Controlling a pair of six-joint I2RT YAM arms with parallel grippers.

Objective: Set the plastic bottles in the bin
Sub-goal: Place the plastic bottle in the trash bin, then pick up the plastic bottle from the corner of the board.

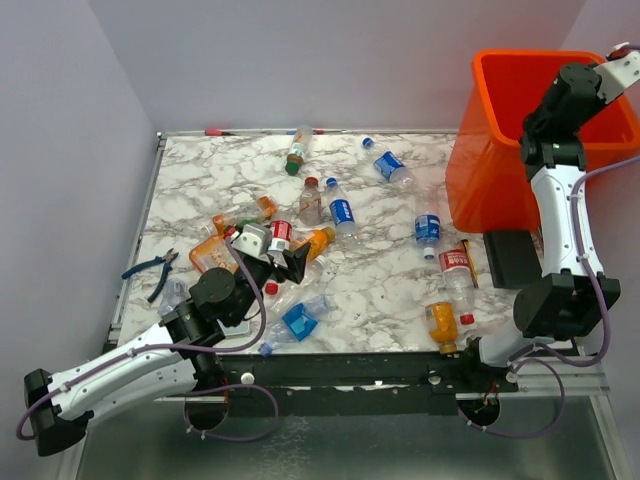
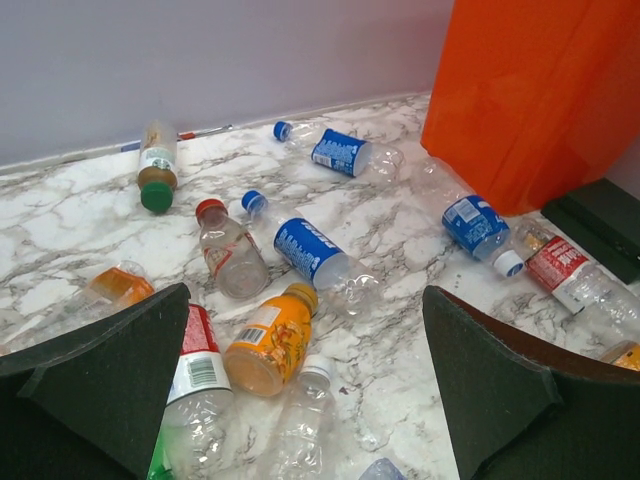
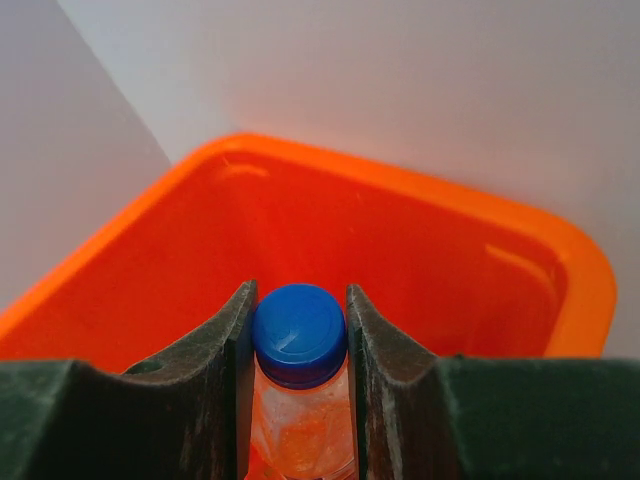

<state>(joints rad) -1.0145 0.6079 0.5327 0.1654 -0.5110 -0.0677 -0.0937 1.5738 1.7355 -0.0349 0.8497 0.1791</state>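
**Now one bottle is over the bin, the rest lie on the table**

The left gripper (image 1: 283,263) hangs well above the crowded patch just left of the table's (image 1: 200,170) middle. Its jaws are spread wide with nothing in them, probably to straddle whichever bottle it takes. In its wrist view an orange bottle (image 2: 268,340) lies between the fingers. A red-label bottle (image 2: 195,370) just beside it is partly under the left finger, so a clean single pick looks awkward. The pliers (image 1: 150,268) lie at the left edge, apart from the pile and not for binning.

Toward the middle, blue-label bottles (image 2: 310,250) lie on their sides, and a green-capped bottle (image 1: 296,155) sits near the far edge. More bottles cluster by the right near corner, next to a dark block (image 1: 510,258) in front of the bin (image 1: 480,170).

The right gripper (image 3: 298,290) is clenched on the neck of a blue-capped bottle (image 3: 298,335). It holds the bottle above the bin's open mouth at the far right corner, so letting go should drop it inside.
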